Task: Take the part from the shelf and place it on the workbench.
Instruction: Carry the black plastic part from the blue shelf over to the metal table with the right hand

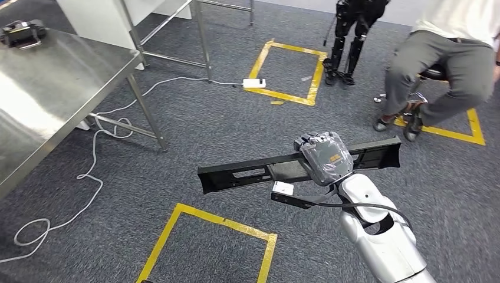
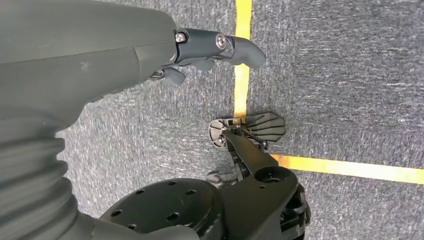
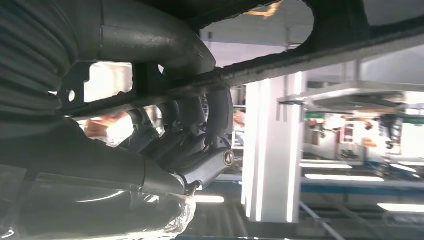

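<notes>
Silver right arm reaches forward over grey carpet, its right hand point(image 1: 326, 157) wrapped in clear plastic, fingers point(image 3: 200, 125) curled around a long black plastic part point(image 1: 247, 172) held level in the air, crosswise. Left hand point(image 2: 150, 55) hangs toward the floor, holding nothing, fingers slightly curled. Yellow tape squares mark the carpet. Steel bench point(image 1: 53, 88) stands left, well apart. Farther off, a person point(image 1: 448, 59) sits on a stool.

I see even, bright overhead light, glare on the steel table point(image 1: 47, 94), slight motion blur, and blown-out backlight behind my right hand point(image 3: 185, 145).
</notes>
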